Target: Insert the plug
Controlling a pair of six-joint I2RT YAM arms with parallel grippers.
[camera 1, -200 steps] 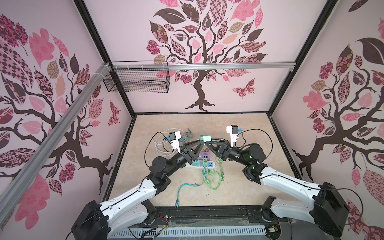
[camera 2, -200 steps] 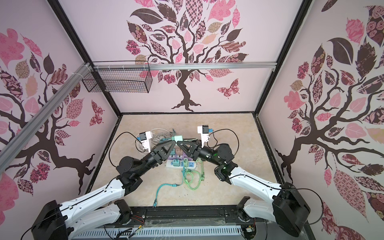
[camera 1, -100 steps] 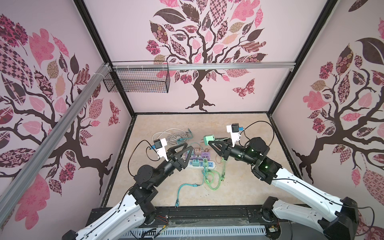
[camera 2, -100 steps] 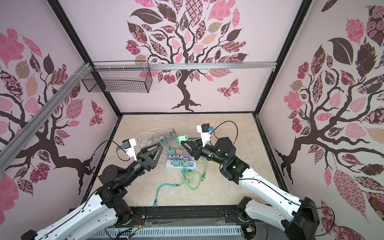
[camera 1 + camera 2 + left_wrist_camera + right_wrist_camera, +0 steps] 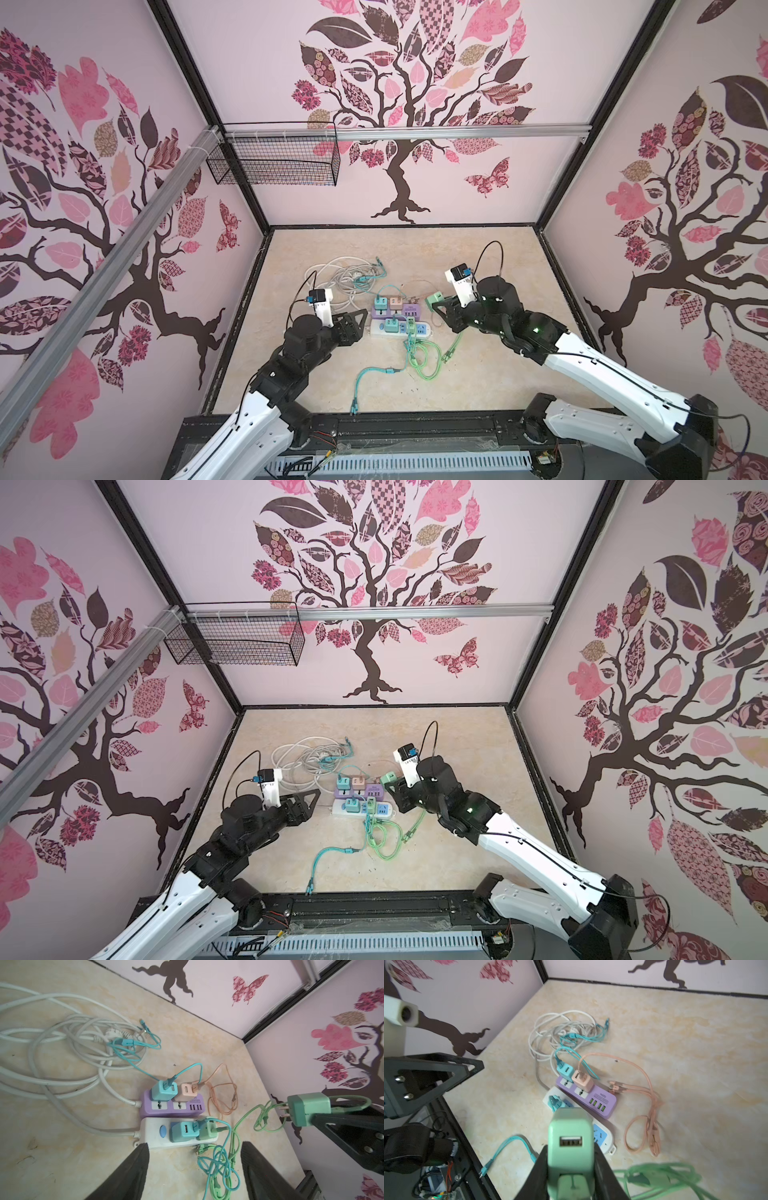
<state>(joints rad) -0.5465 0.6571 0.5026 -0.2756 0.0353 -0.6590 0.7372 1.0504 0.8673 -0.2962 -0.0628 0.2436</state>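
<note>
Left hand (image 5: 360, 328) back from charger-crowded strips (image 5: 376, 329)

A black wire basket (image 5: 274, 166) hangs on the back wall beneath an aluminium rail (image 5: 457, 132). On the beige desk (image 5: 490, 257) lie a tangled coil of white cord (image 5: 343, 274), a looped peach cable (image 5: 655, 1105) and a loose teal cable (image 5: 356, 390) near the front edge.

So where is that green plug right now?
In both top views the green plug is right of centre, clamped in the right arm's jaws. It is held in the air just right of the purple power strip.
</note>
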